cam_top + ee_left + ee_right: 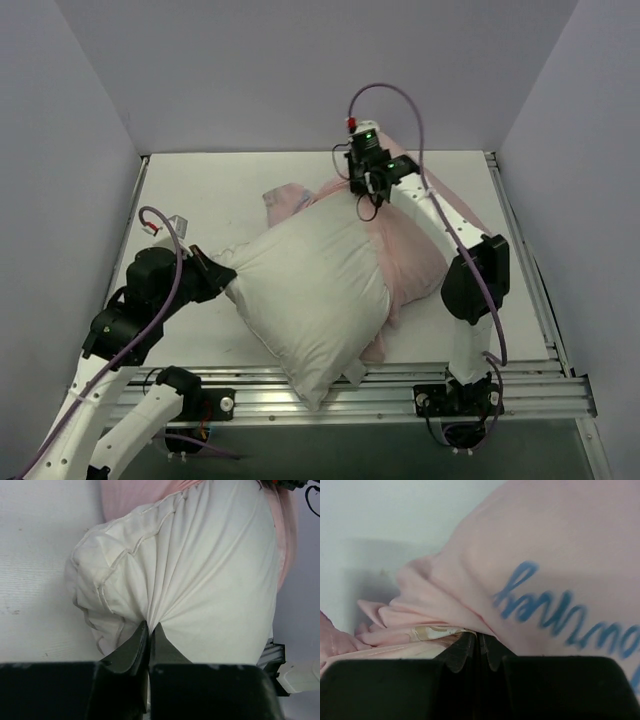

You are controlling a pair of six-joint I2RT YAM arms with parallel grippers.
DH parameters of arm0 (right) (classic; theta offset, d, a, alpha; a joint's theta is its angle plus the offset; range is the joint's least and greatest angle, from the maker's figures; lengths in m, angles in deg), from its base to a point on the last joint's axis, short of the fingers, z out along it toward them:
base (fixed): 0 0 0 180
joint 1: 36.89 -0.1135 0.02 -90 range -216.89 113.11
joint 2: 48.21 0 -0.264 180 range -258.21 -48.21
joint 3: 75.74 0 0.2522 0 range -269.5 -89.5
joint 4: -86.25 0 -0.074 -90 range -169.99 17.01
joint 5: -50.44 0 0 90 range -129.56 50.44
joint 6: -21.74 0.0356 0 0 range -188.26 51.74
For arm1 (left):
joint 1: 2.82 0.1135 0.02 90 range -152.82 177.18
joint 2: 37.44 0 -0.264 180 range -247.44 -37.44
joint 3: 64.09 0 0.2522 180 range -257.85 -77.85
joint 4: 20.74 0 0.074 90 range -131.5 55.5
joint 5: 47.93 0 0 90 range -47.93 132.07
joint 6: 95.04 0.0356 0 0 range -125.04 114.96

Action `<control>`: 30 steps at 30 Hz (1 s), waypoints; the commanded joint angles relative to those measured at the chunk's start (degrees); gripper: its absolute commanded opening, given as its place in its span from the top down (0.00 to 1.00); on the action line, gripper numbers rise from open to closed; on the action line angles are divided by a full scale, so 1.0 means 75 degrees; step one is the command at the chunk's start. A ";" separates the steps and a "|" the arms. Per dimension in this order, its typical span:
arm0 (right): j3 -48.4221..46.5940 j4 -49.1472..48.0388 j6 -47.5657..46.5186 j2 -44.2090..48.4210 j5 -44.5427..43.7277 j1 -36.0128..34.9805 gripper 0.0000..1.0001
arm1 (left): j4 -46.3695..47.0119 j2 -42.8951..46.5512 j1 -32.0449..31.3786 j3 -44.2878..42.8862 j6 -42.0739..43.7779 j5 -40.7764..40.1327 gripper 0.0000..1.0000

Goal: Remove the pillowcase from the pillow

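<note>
Pillowcase [415, 255]: thin, limp, light; probably best pulled by its edge.
Pillow [320, 290]: plump, soft.
Left end effector [149, 630]: clenched on pillow.
Right end effector [477, 641]: clenched on pillowcase.

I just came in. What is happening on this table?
The left gripper is shut on a corner of the white pillow; the right gripper is shut on the pale pink pillowcase at the far side. Most of the pillow lies bare, with the pillowcase bunched at its right end.
</note>
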 commanded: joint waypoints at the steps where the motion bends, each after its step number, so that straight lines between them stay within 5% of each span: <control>1: 0.0049 0.0366 0.0967 0.0748 -0.2731 0.2416 1.00 | -0.2446 0.0963 0.0108 -0.1026 0.0511 -0.1309 0.98; 8: 0.1092 -0.0173 0.1555 0.1697 -0.2311 0.3168 1.00 | -0.3141 0.1176 0.0097 -0.1344 0.0769 -0.2235 0.98; 12: 0.1456 -0.0875 0.1134 0.2025 -0.0343 0.2795 1.00 | -0.1764 0.0744 0.0108 -0.0817 0.0816 -0.1978 0.98; 16: 0.1597 -0.1100 0.0864 0.2272 0.0093 0.1752 0.95 | 0.0044 -0.0670 0.0108 -0.0640 0.1096 -0.2070 0.97; 21: 0.2135 -0.1263 0.1097 0.3276 0.0738 0.1457 0.51 | 0.1195 -0.2548 0.0225 -0.2125 0.1975 -0.2272 0.53; 22: 0.2438 -0.1310 0.1110 0.3477 0.0773 0.1469 0.45 | 0.1207 -0.2934 0.0225 -0.2465 0.2266 -0.2097 0.31; 25: 0.3152 -0.1276 0.1133 0.4449 0.0750 0.1434 0.30 | 0.1289 -0.3113 0.0191 -0.3287 0.2492 -0.1148 0.03; 30: 0.4536 -0.1240 0.1379 0.6158 0.0762 0.1410 0.21 | 0.1243 -0.2914 -0.0569 -0.3125 0.2293 0.0318 0.06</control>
